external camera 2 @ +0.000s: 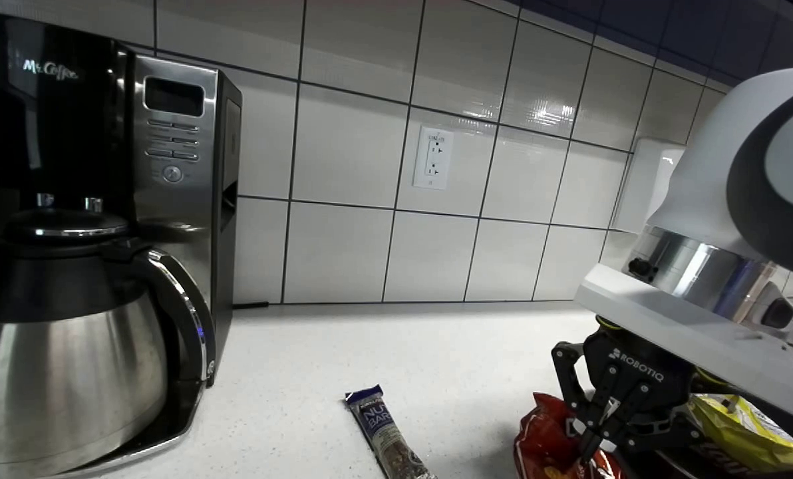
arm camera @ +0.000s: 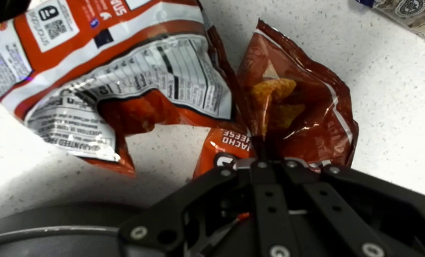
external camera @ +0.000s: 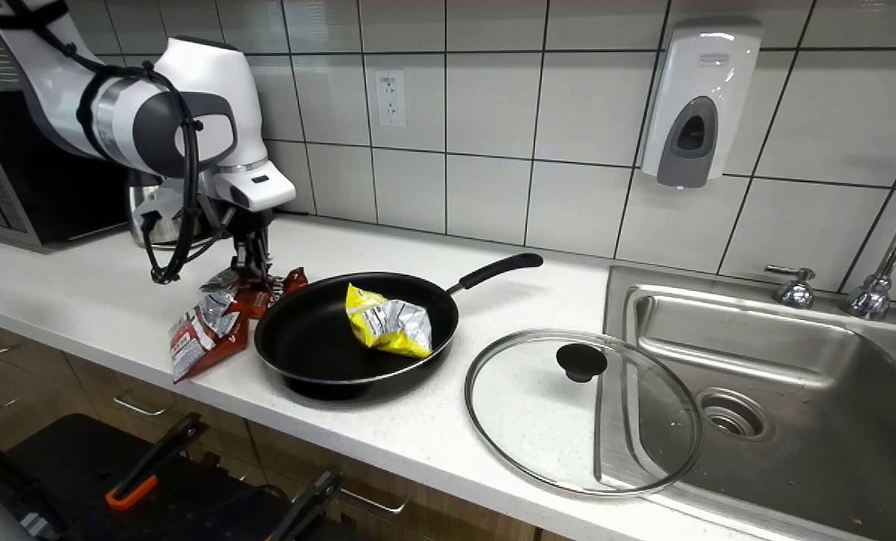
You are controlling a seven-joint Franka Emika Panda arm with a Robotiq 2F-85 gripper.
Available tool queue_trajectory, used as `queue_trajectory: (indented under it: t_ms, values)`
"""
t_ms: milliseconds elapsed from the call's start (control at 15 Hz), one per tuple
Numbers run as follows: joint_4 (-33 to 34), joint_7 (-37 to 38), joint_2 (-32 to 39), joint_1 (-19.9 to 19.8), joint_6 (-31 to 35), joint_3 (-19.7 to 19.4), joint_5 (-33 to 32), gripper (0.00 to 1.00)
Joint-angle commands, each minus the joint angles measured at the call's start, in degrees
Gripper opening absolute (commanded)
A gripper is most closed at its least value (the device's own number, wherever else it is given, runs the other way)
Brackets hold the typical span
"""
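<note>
The gripper (arm camera: pixel 263 151), all black links and bright screw heads, has its narrow fingers drawn together on a pinch of the red chip bag (arm camera: pixel 298 103); the glossy film creases inward to their tips. The bag rests on the speckled white counter (external camera: pixel 388 244), shiny-skinned, a pale line following its crimped edge. Against it sits a crinkled wrapper (arm camera: pixel 134 71), red-orange with a silvery printed panel and buckled corners; it is a second bag, not part of the same one. Just beside them stands the black pan (external camera: pixel 305 323), round and smooth with a thin bright rim, crowding the red bag on that side. Inside it lies a yellow bag (external camera: pixel 389 323) with a crumpled silver panel, and the pan's slim handle (external camera: pixel 500 269) angles back toward the tiles. Near the red bag a nut bar (external camera 2: pixel 390 436) lies flat in its clear and navy sleeve. Beyond the pan, a clear glass lid (external camera: pixel 538 421), steel-banded and black-knobbed, reaches over the edge of the steel sink (external camera: pixel 794 451). Well apart stands a coffee maker (external camera 2: pixel 183 233) of brushed steel and black plastic, with a rounded metal carafe (external camera 2: pixel 70 386). Behind everything, glossy pale tiles (external camera: pixel 485 105) with dark grout bear a plastic soap dispenser (external camera: pixel 707 83).
</note>
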Motion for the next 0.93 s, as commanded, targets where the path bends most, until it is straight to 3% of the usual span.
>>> queue_trajectory:
  t_ms: [0, 867]
  values:
    - [-0.2, 0.3, -2.2, -0.7, -0.1, -0.6, -4.3, 0.00]
    - [2.4, 1.8, -6.0, -1.0, -0.4, -2.8, -15.9, 0.00]
